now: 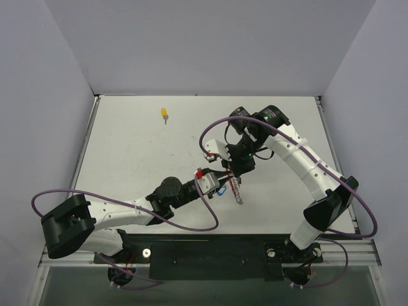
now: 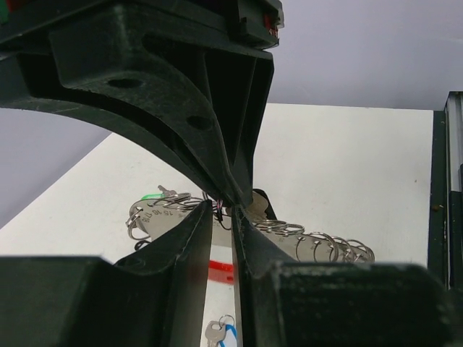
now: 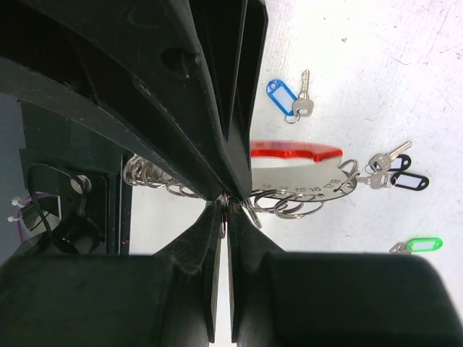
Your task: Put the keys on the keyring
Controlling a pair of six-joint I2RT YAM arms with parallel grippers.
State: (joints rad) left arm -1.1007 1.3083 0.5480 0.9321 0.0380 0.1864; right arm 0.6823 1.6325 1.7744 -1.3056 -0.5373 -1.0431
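Note:
The keyring is a silver numbered plate with a red arc (image 3: 295, 151) and a row of split rings (image 2: 318, 242). It hangs between both grippers above the table, and shows in the top view (image 1: 239, 191). My left gripper (image 2: 221, 211) and my right gripper (image 3: 226, 206) meet tip to tip, the right shut on a thin ring of the keyring, the left still closing. Two black-tagged keys (image 3: 404, 170) lie on the table past the plate's end. A blue-tagged key (image 3: 281, 96) and a green-tagged key (image 3: 421, 245) lie loose on the table below. A yellow-tagged key (image 1: 165, 114) lies far back left.
The white table (image 1: 127, 159) has grey walls on three sides and a metal rail (image 1: 204, 245) along the near edge. Purple cables (image 1: 210, 137) loop over both arms near the grippers.

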